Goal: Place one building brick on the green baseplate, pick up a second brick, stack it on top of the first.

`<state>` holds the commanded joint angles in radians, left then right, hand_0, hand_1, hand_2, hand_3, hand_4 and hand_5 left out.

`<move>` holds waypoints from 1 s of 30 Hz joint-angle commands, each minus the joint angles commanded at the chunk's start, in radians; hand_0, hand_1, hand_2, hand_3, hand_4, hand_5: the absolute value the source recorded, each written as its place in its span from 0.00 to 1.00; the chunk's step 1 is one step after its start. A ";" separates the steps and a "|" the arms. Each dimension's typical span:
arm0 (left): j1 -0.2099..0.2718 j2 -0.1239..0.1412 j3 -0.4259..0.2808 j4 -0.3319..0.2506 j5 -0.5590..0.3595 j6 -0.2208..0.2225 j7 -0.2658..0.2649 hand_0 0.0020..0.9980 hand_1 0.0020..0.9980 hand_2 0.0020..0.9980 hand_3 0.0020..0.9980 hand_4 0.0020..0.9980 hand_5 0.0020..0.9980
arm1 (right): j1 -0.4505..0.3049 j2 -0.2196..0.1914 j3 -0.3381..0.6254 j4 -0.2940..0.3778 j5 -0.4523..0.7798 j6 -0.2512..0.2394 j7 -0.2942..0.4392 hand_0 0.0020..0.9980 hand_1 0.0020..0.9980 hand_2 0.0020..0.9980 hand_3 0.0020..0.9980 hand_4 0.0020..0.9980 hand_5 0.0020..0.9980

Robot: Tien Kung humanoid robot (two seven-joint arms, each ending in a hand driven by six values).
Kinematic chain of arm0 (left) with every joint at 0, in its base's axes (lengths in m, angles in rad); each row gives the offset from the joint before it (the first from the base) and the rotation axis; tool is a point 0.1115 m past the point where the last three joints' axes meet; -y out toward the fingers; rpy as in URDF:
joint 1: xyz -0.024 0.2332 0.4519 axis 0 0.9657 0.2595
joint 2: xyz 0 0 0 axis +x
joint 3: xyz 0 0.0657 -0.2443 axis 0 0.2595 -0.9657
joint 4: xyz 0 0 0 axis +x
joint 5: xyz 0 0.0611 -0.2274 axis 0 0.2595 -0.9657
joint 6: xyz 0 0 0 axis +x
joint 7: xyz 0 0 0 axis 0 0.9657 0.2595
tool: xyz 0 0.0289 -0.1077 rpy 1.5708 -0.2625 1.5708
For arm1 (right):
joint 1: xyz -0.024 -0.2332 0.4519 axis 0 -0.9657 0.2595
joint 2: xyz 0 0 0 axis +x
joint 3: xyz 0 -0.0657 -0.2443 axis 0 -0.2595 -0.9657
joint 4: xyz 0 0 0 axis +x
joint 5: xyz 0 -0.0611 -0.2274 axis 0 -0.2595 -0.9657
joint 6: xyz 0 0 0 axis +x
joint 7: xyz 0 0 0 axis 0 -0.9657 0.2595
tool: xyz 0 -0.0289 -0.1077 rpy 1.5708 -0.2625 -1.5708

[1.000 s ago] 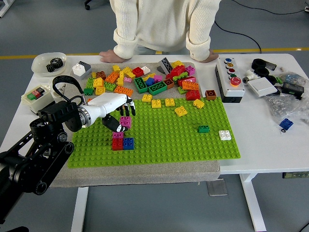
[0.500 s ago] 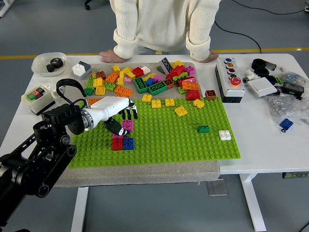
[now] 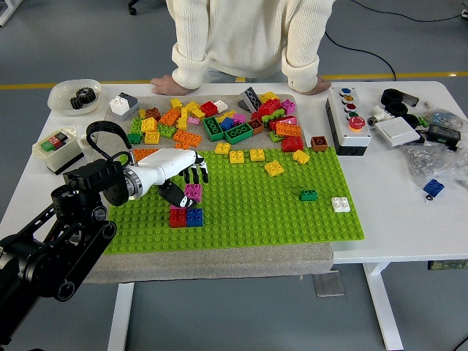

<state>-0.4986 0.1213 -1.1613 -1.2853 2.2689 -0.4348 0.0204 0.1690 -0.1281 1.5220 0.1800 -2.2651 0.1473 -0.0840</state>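
The green baseplate [image 3: 292, 219] lies on a grey mat in the middle of the table. On its left part a red brick [image 3: 178, 217] and a blue brick [image 3: 195, 216] stand side by side. My left hand [image 3: 185, 184], white with black fingers [image 3: 197, 171], is shut on a pink brick [image 3: 193, 191]. It holds that brick just above and behind the red and blue pair. Whether the pink brick touches them I cannot tell. My right arm is out of the picture.
A heap of loose bricks [image 3: 219, 121] lies behind the baseplate. Yellow bricks [image 3: 273, 168], a small green brick [image 3: 308, 195] and a white brick [image 3: 340, 204] sit on the plate. A button box [image 3: 349, 117] stands right. A person's hands [image 3: 167, 82] rest on the far edge.
My left hand has shifted a little to the right and down with the pink brick, closer to the red and blue bricks. Over the last half second it has barely moved.
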 joint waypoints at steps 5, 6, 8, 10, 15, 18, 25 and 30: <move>0.002 -0.001 0.006 -0.003 0.000 -0.004 0.003 0.51 0.48 0.48 0.55 0.85 0.00 | -0.001 0.000 -0.001 0.000 -0.001 0.000 0.000 0.74 0.64 0.71 0.59 0.83 0.41; 0.003 -0.002 0.008 -0.004 0.000 -0.004 0.004 0.51 0.47 0.48 0.55 0.85 0.00 | -0.001 0.000 -0.001 0.000 -0.001 0.000 0.000 0.74 0.64 0.71 0.59 0.83 0.41; 0.004 -0.003 0.011 -0.004 0.000 -0.005 0.004 0.51 0.47 0.48 0.55 0.85 0.00 | 0.000 -0.001 -0.001 0.000 -0.001 0.000 0.000 0.74 0.64 0.71 0.59 0.83 0.41; 0.004 -0.003 0.011 -0.003 0.000 -0.006 0.005 0.51 0.47 0.48 0.55 0.85 0.00 | -0.001 -0.001 -0.001 0.000 -0.002 0.000 0.000 0.74 0.64 0.71 0.59 0.83 0.41; 0.002 -0.004 0.008 -0.002 0.000 -0.009 0.004 0.51 0.47 0.48 0.55 0.85 0.00 | -0.001 0.000 0.001 0.000 -0.002 0.000 0.000 0.74 0.64 0.71 0.59 0.83 0.41; 0.001 -0.004 0.006 0.000 0.000 -0.011 0.003 0.51 0.48 0.48 0.55 0.86 0.00 | 0.000 -0.001 0.001 0.000 -0.001 0.000 0.000 0.74 0.64 0.71 0.59 0.83 0.41; -0.002 -0.004 0.003 -0.001 0.000 -0.015 0.001 0.51 0.48 0.49 0.55 0.87 0.00 | 0.001 -0.001 0.002 0.000 -0.001 0.000 0.000 0.74 0.64 0.71 0.59 0.83 0.41; -0.003 -0.004 0.005 0.001 0.000 -0.020 0.000 0.51 0.48 0.49 0.55 0.91 0.00 | 0.001 0.000 0.002 0.000 -0.001 0.000 0.000 0.74 0.64 0.71 0.59 0.83 0.41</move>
<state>-0.5019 0.1170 -1.1560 -1.2846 2.2689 -0.4543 0.0203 0.1699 -0.1280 1.5236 0.1800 -2.2658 0.1475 -0.0841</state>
